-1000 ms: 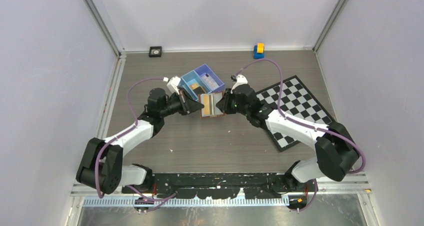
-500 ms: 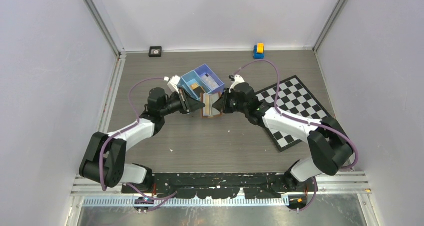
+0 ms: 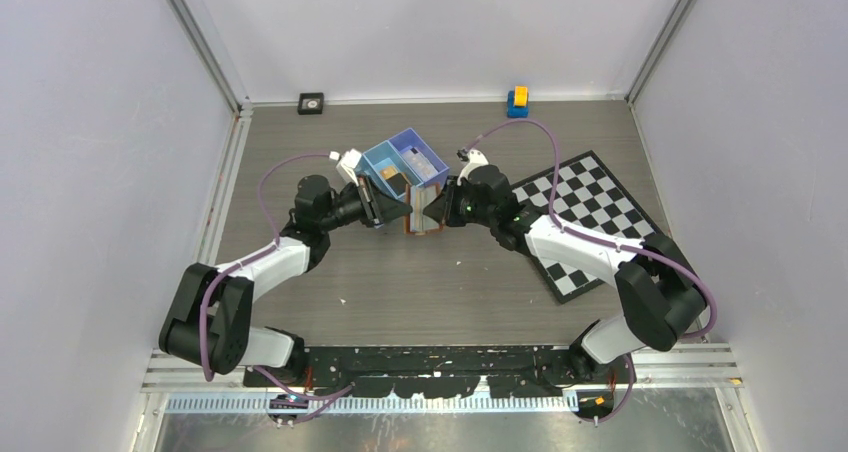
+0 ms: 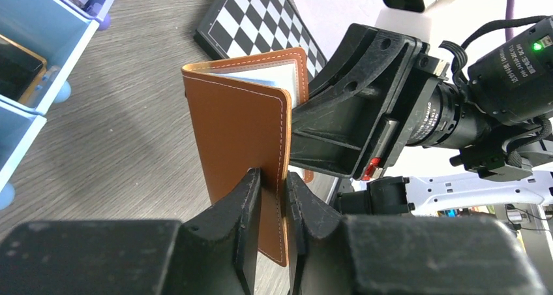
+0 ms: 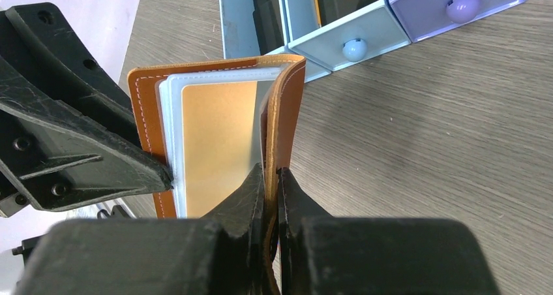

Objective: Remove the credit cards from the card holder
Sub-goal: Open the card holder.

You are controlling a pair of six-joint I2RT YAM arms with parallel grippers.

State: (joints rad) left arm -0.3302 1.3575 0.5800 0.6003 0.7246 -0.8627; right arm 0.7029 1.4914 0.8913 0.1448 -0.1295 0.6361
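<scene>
1. Clamped narrowly with the left gripper onto the edge of one brown cover of the card holder.
2. Pinched with the right gripper onto the opposite cover, jaws almost together on the leather.
3. Held upright and partly open between both, just beside the blue tray.
4. Tucked inside, close beside the right fingers: the credit cards, orange over pale.
</scene>
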